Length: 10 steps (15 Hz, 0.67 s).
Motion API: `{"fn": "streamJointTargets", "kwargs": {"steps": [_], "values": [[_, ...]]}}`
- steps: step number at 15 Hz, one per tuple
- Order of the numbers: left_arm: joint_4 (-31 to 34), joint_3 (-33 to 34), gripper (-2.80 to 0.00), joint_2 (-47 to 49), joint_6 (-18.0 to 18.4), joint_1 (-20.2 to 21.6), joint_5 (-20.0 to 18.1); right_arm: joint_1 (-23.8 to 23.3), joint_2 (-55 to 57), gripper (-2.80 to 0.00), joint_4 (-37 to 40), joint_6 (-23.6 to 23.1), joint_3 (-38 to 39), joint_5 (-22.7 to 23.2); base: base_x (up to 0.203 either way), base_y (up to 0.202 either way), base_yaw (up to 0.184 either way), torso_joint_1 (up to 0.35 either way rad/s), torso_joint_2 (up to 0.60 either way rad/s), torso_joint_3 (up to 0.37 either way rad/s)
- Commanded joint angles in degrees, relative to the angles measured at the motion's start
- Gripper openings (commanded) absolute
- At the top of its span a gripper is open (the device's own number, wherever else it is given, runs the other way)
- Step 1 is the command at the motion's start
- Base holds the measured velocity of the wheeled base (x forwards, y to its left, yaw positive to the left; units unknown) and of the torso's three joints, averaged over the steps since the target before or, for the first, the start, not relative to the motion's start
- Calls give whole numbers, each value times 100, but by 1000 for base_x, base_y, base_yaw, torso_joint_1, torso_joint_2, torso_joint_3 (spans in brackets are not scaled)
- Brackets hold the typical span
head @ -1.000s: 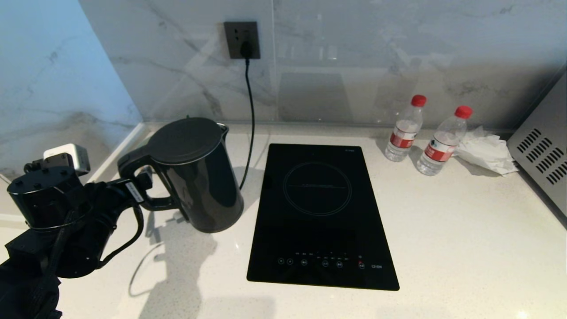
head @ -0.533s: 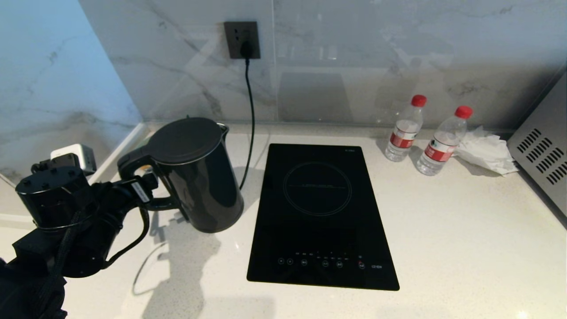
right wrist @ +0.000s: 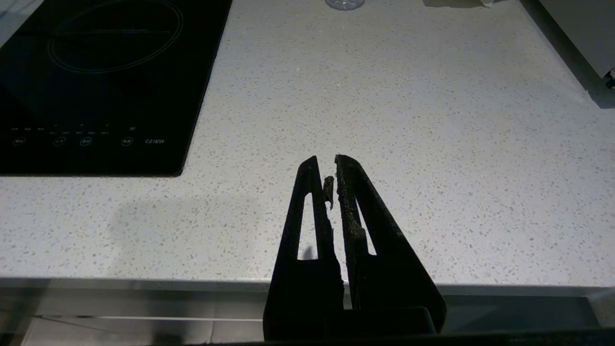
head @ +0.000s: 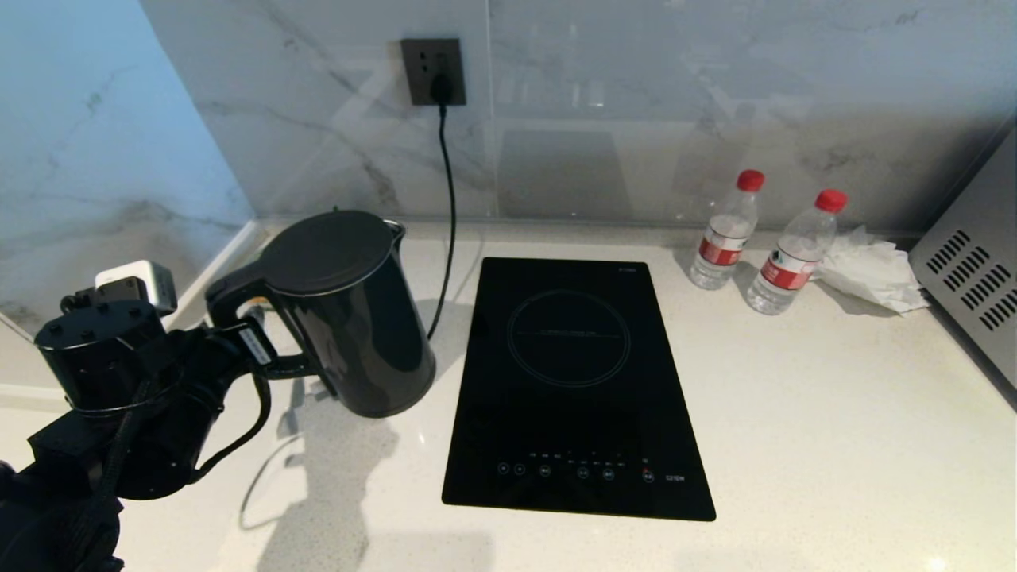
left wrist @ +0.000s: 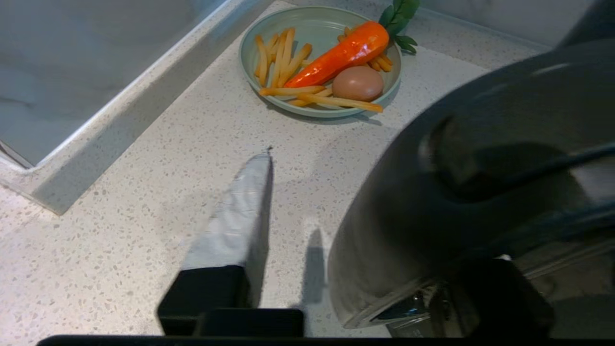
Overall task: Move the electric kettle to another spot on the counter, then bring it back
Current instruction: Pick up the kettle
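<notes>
At the far left of the head view we see the left gripper [head: 258, 338] reaching level into the loop handle of the electric kettle [head: 349, 318]. The kettle stands on the counter [head: 834, 445], in its left rear part, just left of the black glass cooktop [head: 576, 389] and in front of the wall socket [head: 433, 71], whose black cord [head: 449, 214] drops behind the kettle. It looks slightly tilted, though we cannot say whether its bottom touches the worktop. In the left wrist view one pale finger [left wrist: 235, 216] lies on one side of the dark handle while the other is hidden behind it; we cannot tell whether the grip has fully closed. Beyond the finger sits a green plate [left wrist: 250, 67] with a toy carrot [left wrist: 341, 53], an egg [left wrist: 358, 82] and fries [left wrist: 283, 62].

Right of the cooktop, near the wall, two water bottles [head: 723, 234] stand beside crumpled tissue [head: 870, 270], with a grey appliance [head: 973, 278] at the edge.

The right gripper [right wrist: 331, 166] hangs over the counter's front edge, its fingers pressed together on nothing.
</notes>
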Motion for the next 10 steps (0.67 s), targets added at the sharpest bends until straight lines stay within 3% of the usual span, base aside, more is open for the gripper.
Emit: {"fn": "streamJointTargets", "kwargs": {"steps": [1,10], "values": [[-49,-4,-280,2,-21,-30,38,0,0,-280,-2,-2,1,-2,0,0,0,0,0,0],[-25,-92,-280,46,-135,-191,82,0,0,-280,-2,-2,1,-1,0,0,0,0,0,0]]}}
